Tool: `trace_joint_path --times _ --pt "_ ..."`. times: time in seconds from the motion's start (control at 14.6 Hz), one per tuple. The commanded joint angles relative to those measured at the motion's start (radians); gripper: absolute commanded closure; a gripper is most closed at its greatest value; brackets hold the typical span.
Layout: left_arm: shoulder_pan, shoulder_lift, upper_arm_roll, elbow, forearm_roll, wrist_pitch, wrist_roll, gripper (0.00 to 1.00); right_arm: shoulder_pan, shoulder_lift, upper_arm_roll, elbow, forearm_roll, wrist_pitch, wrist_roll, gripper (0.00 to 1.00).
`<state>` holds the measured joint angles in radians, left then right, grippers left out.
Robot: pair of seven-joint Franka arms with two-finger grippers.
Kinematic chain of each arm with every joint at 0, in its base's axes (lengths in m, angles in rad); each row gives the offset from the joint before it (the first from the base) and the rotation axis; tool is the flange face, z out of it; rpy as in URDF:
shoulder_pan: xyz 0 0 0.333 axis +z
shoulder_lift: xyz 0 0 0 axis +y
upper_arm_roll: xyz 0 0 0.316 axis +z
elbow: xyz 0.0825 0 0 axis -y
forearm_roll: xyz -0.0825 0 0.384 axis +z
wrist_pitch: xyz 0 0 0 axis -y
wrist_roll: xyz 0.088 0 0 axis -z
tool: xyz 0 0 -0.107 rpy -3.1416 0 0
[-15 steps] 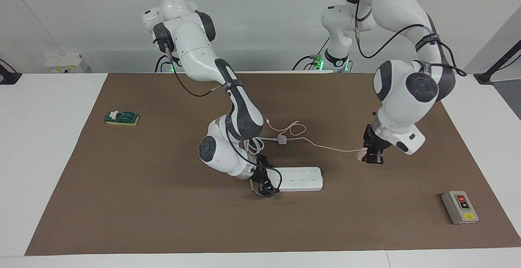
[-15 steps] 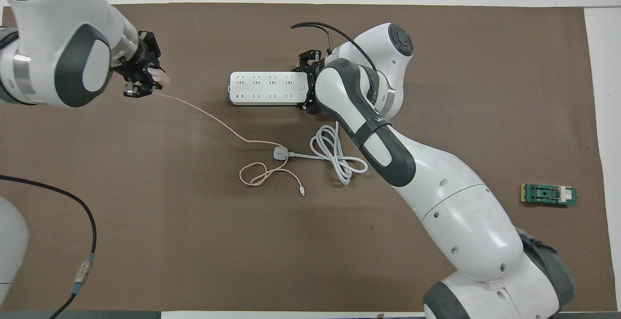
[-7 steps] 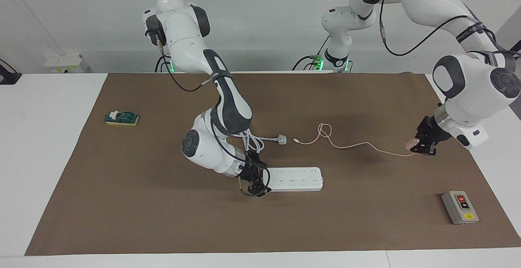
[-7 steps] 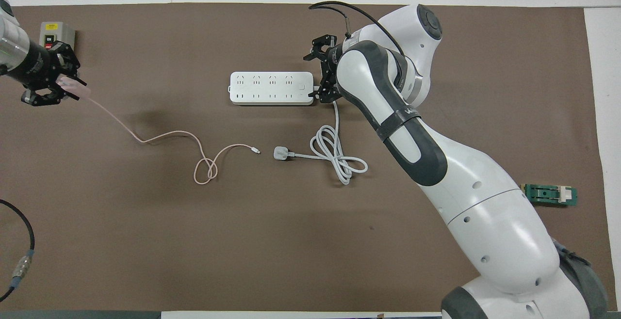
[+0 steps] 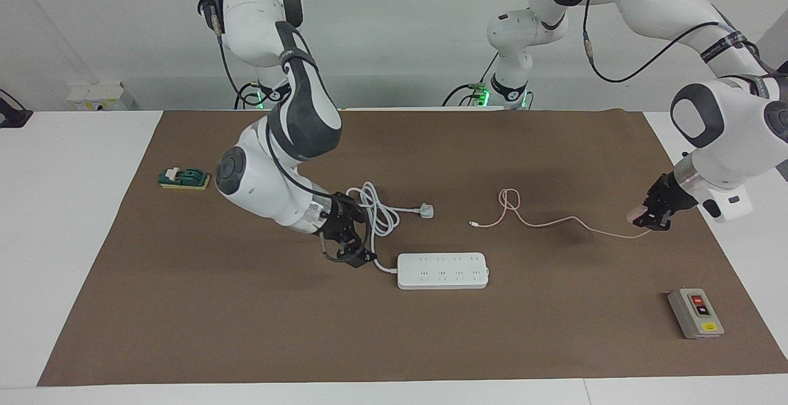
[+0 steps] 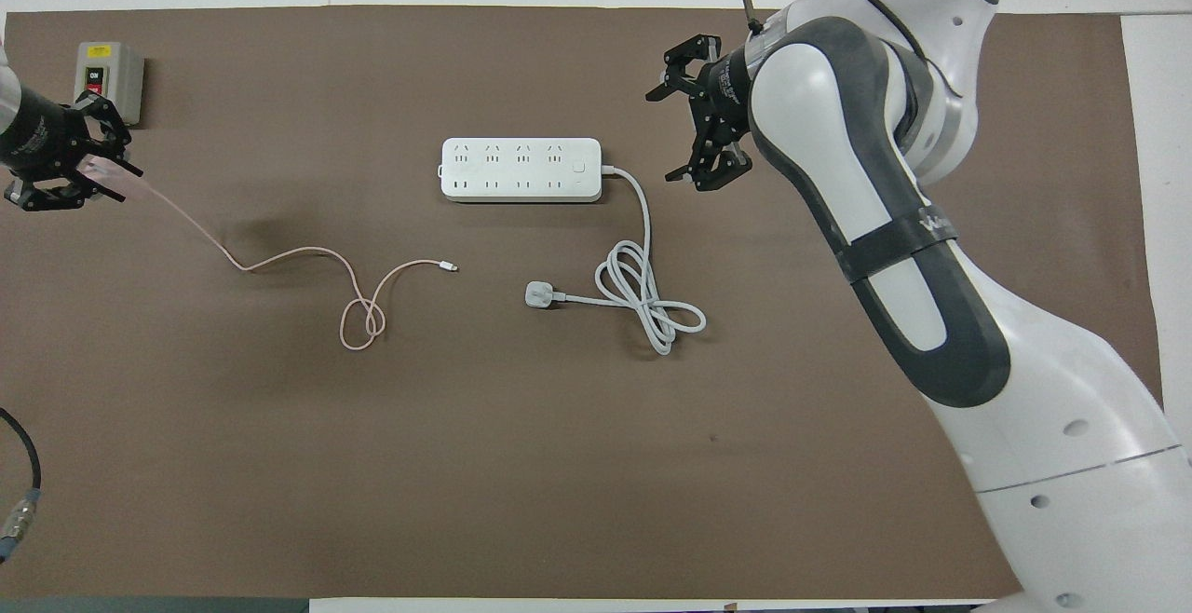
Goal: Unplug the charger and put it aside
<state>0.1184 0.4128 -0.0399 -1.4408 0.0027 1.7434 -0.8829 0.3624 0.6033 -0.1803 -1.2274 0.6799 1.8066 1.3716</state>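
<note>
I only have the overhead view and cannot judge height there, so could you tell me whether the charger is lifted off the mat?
Observer: Yes. The facing view shows the left end effector holding the charger in the air over the mat, toward the left arm's end of the table.
Operator: Thank you. Is the whole cable hanging as well?
Observer: No. The cable slopes down from the charger, and its loop and free tip lie on the mat.
Operator: How high is the right end effector?
Observer: The right end effector is open and raised well over the mat, beside the cord end of the power strip and not touching it.
</note>
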Motion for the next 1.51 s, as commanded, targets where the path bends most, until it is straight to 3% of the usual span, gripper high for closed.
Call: trace_joint_path --times 0.0,0.21,0.34,0.41,0.55,0.82,1.1,1.44 --pt "-0.017 -0.046 0.008 -0.059 0.013 0.013 0.016 0.00 -0.002 -0.130 -0.024 -0.110 -0.100 -0.053 -0.147 0.00" --pt "-0.017 -0.052 0.006 -0.059 0.013 0.001 0.019 0.00 -0.058 -0.232 -0.027 -0.199 -0.166 -0.111 -0.438 0.00" --pt "-0.019 -0.066 0.006 -0.058 0.013 -0.004 0.074 0.00 -0.097 -0.261 -0.027 -0.207 -0.242 -0.171 -0.624 0.00" --pt "-0.019 -0.081 0.006 -0.050 0.014 -0.025 0.219 0.00 -0.132 -0.285 -0.025 -0.208 -0.288 -0.211 -0.795 0.00" --pt "-0.019 -0.107 -0.002 -0.047 0.016 -0.039 0.390 0.00 -0.161 -0.307 -0.025 -0.208 -0.344 -0.236 -0.954 0.00" --pt "-0.048 -0.184 -0.014 -0.049 0.011 -0.102 0.570 0.00 -0.209 -0.373 -0.015 -0.211 -0.480 -0.280 -1.231 0.00" --pt "-0.075 -0.259 -0.029 -0.044 0.016 -0.175 0.673 0.00 -0.304 -0.492 0.062 -0.259 -0.620 -0.300 -1.475 0.00" --pt "-0.080 -0.348 -0.038 -0.056 0.011 -0.265 0.854 0.00 -0.443 -0.625 0.194 -0.346 -0.686 -0.343 -1.522 0.00"
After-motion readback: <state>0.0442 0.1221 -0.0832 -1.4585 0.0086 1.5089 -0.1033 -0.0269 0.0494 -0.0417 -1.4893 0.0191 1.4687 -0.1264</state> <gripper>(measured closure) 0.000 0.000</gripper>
